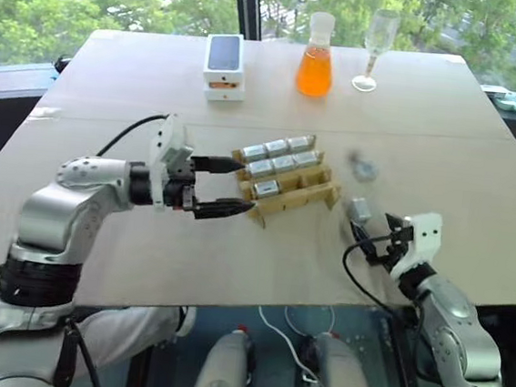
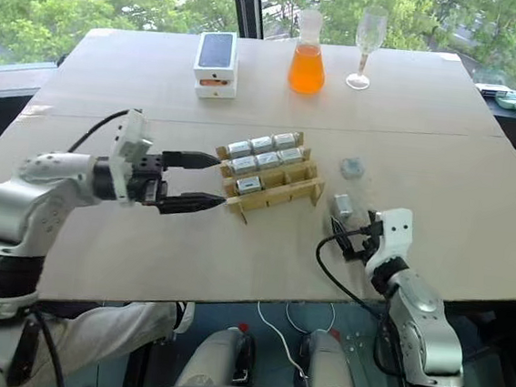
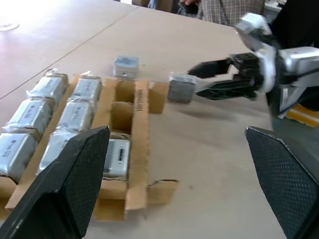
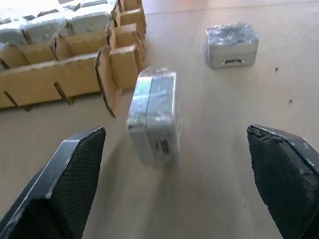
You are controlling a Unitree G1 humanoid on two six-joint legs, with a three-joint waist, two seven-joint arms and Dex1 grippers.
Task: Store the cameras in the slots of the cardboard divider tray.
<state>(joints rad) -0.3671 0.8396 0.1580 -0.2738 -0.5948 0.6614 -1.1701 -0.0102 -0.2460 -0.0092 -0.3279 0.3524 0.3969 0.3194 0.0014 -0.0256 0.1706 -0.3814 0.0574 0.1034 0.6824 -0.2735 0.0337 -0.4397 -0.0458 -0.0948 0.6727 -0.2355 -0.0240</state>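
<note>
The cardboard divider tray (image 1: 323, 196) lies mid-table, and several silver cameras (image 1: 282, 164) fill its far slots. One more camera (image 1: 266, 189) sits in a near slot. My left gripper (image 1: 245, 189) hovers open at the tray's left end with nothing between its fingers (image 3: 75, 174). A loose camera (image 4: 154, 114) stands on edge just right of the tray. My right gripper (image 1: 368, 239) is open right in front of it, apart from it. Another loose camera (image 4: 232, 45) lies farther back on the table.
A white phone box (image 1: 225, 62), a flask of orange liquid (image 1: 315, 66) and a wine glass (image 1: 374, 49) stand along the table's far side. Bare tabletop (image 1: 188, 260) runs in front of the tray to the near edge. A person in a plaid shirt (image 3: 224, 10) is beyond the table.
</note>
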